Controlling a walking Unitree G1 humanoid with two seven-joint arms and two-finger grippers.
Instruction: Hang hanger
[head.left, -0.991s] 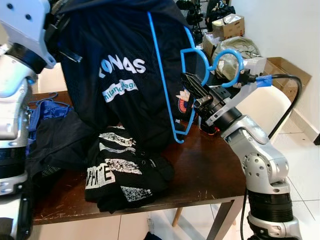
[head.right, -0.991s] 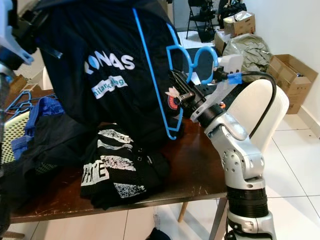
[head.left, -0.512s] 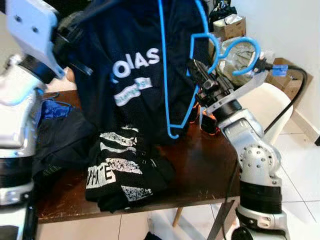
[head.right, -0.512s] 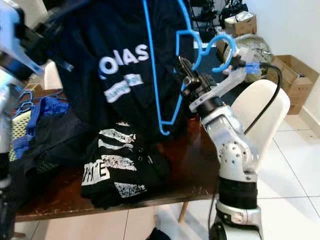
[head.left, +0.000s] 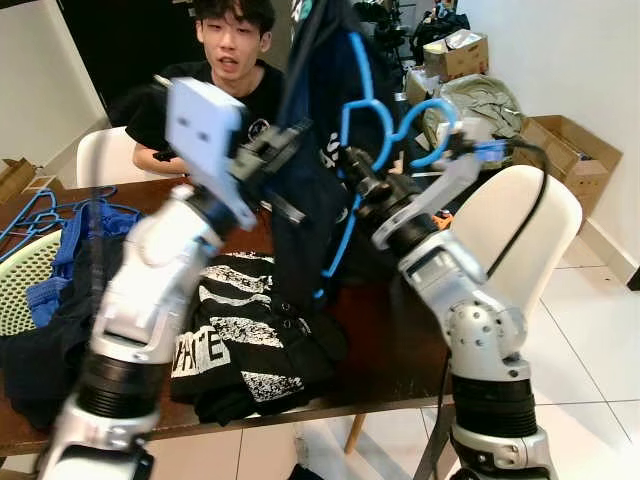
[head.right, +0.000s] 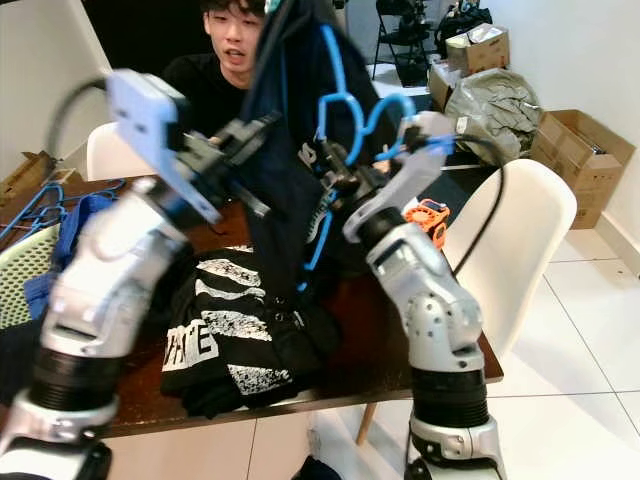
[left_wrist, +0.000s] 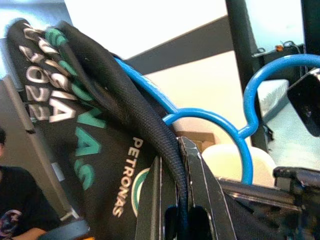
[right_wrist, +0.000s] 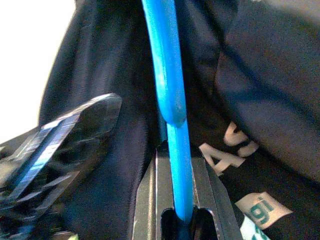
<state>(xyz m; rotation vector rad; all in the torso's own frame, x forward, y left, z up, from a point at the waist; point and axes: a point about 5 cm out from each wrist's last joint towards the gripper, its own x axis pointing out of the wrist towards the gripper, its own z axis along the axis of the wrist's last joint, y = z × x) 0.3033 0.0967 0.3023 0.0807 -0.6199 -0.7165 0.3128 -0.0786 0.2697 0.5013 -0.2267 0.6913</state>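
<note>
Blue hanger (head.left: 372, 120) is riding high above the desk (head.left: 400, 345) — the right gripper (head.left: 352, 168) clamping its wire, the left gripper (head.left: 283, 140) pinching the dark shirt (head.left: 310, 190) draped over it, while a person (head.left: 215, 65) is sitting behind.

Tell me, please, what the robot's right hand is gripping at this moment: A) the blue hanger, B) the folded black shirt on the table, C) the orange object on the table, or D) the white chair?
A: the right hand is clamped on a bar of the blue hanger, which runs straight down between its two fingers, with the dark shirt draped on it.
</note>
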